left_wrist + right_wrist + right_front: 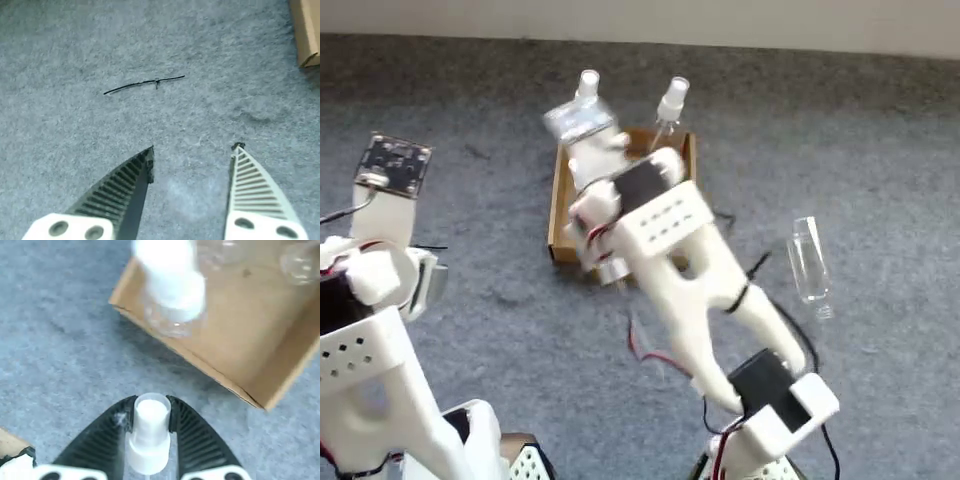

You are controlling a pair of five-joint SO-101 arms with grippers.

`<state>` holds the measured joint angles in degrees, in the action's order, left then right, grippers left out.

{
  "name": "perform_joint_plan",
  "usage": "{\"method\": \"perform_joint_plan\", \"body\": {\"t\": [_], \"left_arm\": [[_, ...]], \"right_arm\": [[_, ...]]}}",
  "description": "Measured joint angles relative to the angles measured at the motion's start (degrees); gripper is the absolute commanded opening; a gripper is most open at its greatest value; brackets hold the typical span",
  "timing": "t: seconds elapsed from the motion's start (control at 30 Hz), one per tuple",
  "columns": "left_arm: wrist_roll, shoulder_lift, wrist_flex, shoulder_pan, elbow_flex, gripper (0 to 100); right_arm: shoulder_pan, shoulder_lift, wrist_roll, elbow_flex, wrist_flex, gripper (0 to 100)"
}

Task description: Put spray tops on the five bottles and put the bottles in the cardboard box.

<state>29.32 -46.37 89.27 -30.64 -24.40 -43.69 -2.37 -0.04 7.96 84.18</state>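
Note:
My right gripper (151,402) is shut on a loose white spray top (149,435), held over the carpet just outside the near edge of the cardboard box (240,350). In the high view that gripper (605,262) sits at the box's (557,200) front edge. Inside the box stand capped bottles (172,285), two of them (587,88) (672,100) showing at its far side. A clear bottle without a top (810,260) lies on the carpet to the right. My left gripper (194,150) is open over bare carpet at the left (428,283).
A thin black tie (145,84) lies on the grey carpet ahead of the left gripper. A corner of the box (307,30) shows at the edge of the left wrist view. The right arm (690,290) stretches across the middle of the floor.

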Motion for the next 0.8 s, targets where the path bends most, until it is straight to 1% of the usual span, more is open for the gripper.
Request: {"method": "perform_joint_plan", "body": {"t": [0.1,0.17,0.23,0.33,0.37,0.43,0.6,0.7,0.8], "left_arm": [[2.20,0.00,0.00,-3.78,0.00,23],[3.16,0.00,0.00,-5.36,0.00,23],[4.40,0.00,0.00,-5.71,-1.23,23],[5.54,0.00,-0.35,-5.89,-5.27,23],[5.54,0.00,-0.70,-5.98,-6.42,23],[5.54,0.00,-2.02,-6.07,-8.44,23],[5.54,0.00,-2.81,-6.07,-9.67,23],[5.10,0.00,-2.81,-5.89,-10.02,23],[2.37,0.00,-2.81,-4.13,-10.02,23]], "right_arm": [[-6.68,-1.05,-1.49,-6.24,-8.88,0.7],[-8.79,-3.60,-1.85,-7.65,-13.10,2.9],[-9.14,-5.89,-2.02,-7.65,-14.77,10.4],[-9.05,-7.65,-2.02,-7.65,-14.59,23.0],[-9.14,-7.74,-2.02,-7.65,-14.33,25.6],[-9.67,-7.82,-2.02,-6.95,-12.84,27.9],[-10.73,-7.82,-2.02,-2.90,-5.71,27.9],[-10.37,-7.82,-2.02,2.37,2.20,27.9],[-7.38,-7.82,-2.02,8.35,11.08,27.8]]}}
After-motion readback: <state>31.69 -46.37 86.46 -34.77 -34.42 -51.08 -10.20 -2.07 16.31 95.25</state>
